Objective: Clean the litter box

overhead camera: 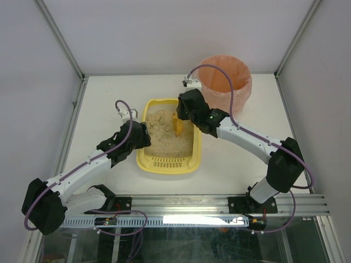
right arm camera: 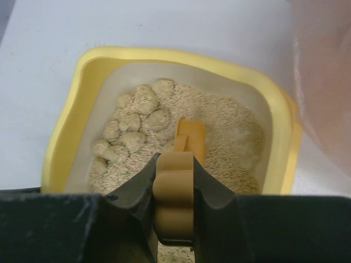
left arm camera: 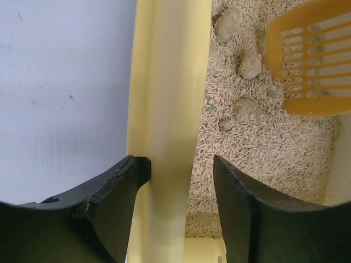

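Note:
The pale-yellow litter box lies mid-table, its slotted grate at the near end and beige litter with several grey clumps inside. My left gripper is open and straddles the box's left rim: one finger is outside against the wall, the other inside over the litter with a gap. My right gripper is shut on the handle of the orange slotted scoop, whose blade is held above the litter right of the clumps. In the right wrist view the handle sits between the fingers.
A round bin lined with a pink-orange bag stands behind and right of the box, close to my right arm. White enclosure walls and metal posts ring the table. The scoop blade shows in the left wrist view near the clumps.

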